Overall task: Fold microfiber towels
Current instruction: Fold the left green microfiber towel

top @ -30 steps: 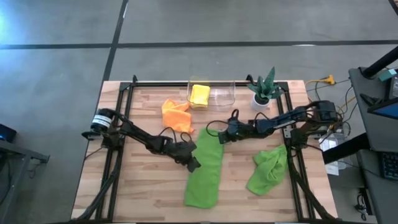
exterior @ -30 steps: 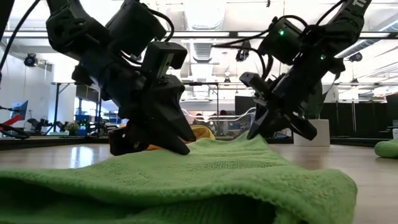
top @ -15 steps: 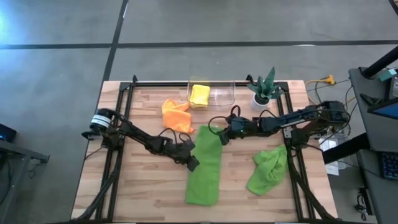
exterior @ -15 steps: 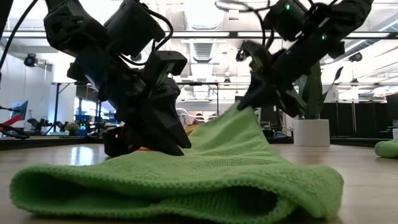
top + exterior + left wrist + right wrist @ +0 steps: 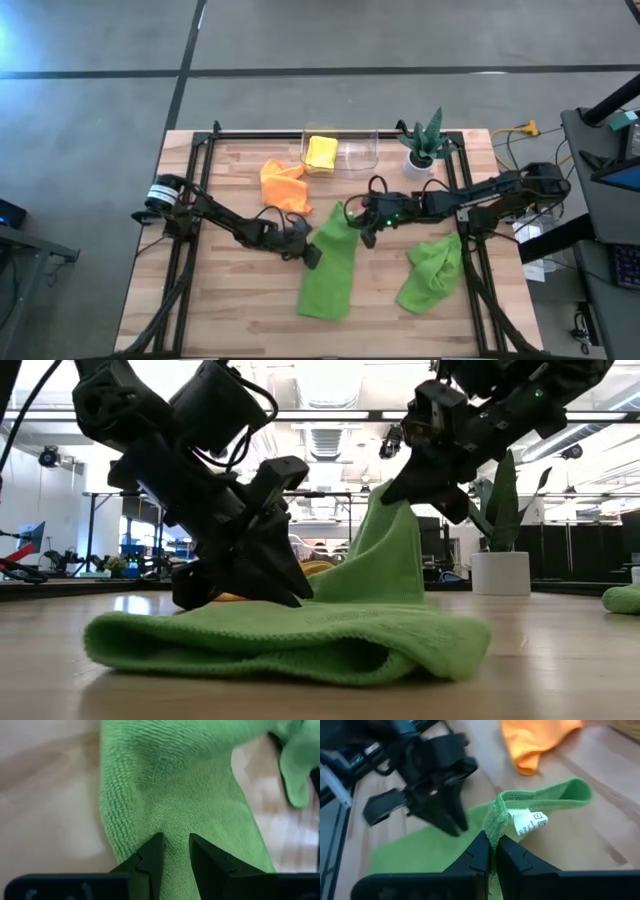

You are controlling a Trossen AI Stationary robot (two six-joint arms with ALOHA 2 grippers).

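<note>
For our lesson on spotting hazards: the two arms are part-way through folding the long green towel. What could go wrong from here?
1. The right tool pinches only the hem by the label of the green towel; the cloth may slip free.
2. The left tool presses on the towel near its edge, so pulling could drag the towel askew.
3. The orange towel lies near; a sweeping arm might snag it.

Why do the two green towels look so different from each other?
The middle green towel lies stretched long, and the right gripper pinches one end up off the table; the other green towel sits in a crumpled heap with nothing touching it. The left gripper presses on the middle towel; the heap lies beside the right arm, apart from both grippers. Both are the same lime green cloth.
</note>
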